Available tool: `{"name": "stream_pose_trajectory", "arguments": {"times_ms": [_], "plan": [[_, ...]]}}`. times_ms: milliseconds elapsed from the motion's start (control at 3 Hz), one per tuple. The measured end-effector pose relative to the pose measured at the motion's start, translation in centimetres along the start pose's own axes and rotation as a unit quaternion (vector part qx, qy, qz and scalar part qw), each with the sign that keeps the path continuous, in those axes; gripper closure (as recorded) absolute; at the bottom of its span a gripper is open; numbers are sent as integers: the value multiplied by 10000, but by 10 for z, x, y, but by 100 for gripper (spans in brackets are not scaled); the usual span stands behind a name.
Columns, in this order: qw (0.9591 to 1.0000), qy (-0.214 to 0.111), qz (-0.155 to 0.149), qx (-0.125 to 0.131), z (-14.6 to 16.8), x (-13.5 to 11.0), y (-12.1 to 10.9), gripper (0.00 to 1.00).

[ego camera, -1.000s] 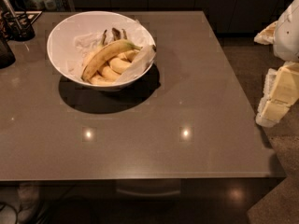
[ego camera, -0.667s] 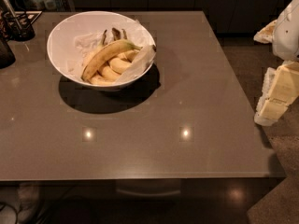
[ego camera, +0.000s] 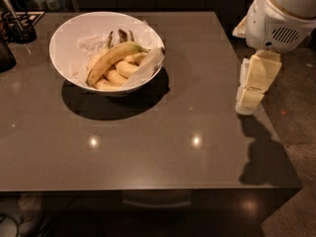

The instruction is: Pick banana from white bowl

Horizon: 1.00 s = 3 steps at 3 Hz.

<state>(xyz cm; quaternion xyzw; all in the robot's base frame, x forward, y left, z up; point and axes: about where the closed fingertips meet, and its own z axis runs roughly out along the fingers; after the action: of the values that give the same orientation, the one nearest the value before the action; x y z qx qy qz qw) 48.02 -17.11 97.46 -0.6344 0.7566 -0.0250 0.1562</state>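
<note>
The banana (ego camera: 112, 58), long, curved and yellow, lies on top of several shorter bananas (ego camera: 124, 71) in the white bowl (ego camera: 63, 33) at the table's back left. A crumpled white paper (ego camera: 149, 64) lines the bowl's right side. My gripper (ego camera: 245, 105) hangs point-down from the white arm (ego camera: 281, 14) over the table's right edge. It is far to the right of the bowl and holds nothing that I can see.
A dark holder with utensils (ego camera: 18, 27) and a dark object (ego camera: 5, 56) stand at the table's back left corner. The brown table (ego camera: 163, 147) ends close at the front and at the right, with floor (ego camera: 296, 107) beyond.
The arm and gripper have moved left, from beside the table to over its right edge. The bowl and bananas have not moved.
</note>
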Motion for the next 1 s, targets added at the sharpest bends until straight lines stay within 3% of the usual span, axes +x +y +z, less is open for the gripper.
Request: {"name": "stream_pose_trajectory", "arguments": {"times_ms": [333,667,1000], "plan": [[9986,204,-434,-222,16,-25,-8,0],[9986,177,-460,-175,17,-29,-10,0],[9978,111,-654,41,21,-49,-28,0]]}}
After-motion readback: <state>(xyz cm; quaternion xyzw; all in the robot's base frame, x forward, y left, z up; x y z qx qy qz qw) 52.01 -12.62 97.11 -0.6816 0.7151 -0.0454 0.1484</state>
